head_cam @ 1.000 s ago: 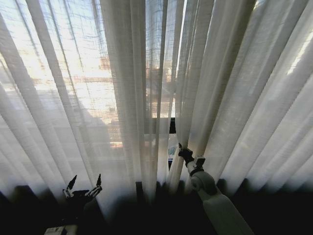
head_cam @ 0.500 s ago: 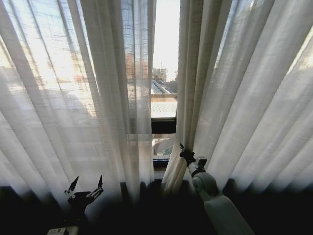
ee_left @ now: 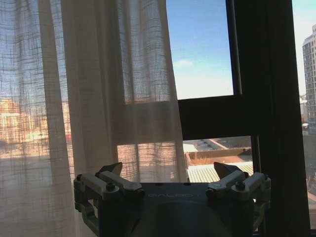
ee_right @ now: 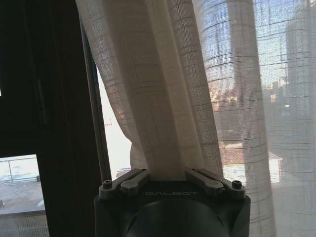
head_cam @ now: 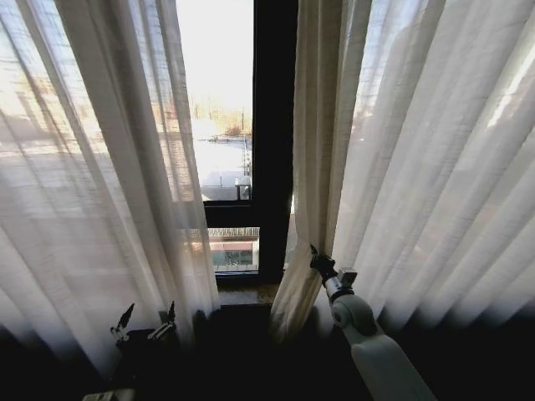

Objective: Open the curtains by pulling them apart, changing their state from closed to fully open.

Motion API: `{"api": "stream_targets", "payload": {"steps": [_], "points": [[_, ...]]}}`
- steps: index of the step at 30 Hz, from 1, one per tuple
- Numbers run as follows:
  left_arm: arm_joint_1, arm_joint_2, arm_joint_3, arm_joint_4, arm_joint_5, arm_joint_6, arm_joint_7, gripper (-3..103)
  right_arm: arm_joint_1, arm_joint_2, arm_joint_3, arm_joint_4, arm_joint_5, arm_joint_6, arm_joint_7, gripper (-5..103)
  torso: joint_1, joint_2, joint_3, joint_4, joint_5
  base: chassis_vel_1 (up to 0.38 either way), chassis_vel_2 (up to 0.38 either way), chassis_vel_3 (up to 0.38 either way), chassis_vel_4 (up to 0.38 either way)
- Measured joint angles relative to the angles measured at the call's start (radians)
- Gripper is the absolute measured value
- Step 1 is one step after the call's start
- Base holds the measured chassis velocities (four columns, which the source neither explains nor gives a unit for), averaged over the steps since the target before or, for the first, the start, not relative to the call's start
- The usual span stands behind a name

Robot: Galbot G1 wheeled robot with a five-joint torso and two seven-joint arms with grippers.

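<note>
The curtains hang parted, with a gap at upper centre of the head view exposing the dark window frame. The right panel fills the right half; the left panel fills the left. The right gripper, at lower centre-right, has its fingers closed on a gathered fold of the right panel's inner edge. The left gripper, at lower left, holds nothing, fingers spread apart, in front of the left panel.

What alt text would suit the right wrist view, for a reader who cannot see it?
The right gripper is shut on a bunched fold of the sheer white right curtain, which hangs in pleats over a sunlit city. Beside the fabric stands a dark window frame.
</note>
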Motion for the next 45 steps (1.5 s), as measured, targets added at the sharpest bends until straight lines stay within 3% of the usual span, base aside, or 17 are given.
{"api": "stream_targets", "payload": {"steps": [10, 45], "points": [[0.015, -0.005, -0.007, 0.010, -0.002, -0.027, 0.022, 100, -0.018, -0.002, 0.016, 0.016, -0.001, 0.000, 0.002, 0, 0.000, 0.000, 0.000, -0.0001, 0.0002, -0.348, -0.364, 0.334, 0.361], [0.010, -0.015, -0.003, 0.021, -0.002, -0.032, 0.023, 100, -0.025, -0.002, 0.026, 0.012, -0.002, 0.001, -0.001, 0, 0.000, 0.000, 0.000, 0.0000, -0.0001, -0.355, -0.346, 0.353, 0.352]]}}
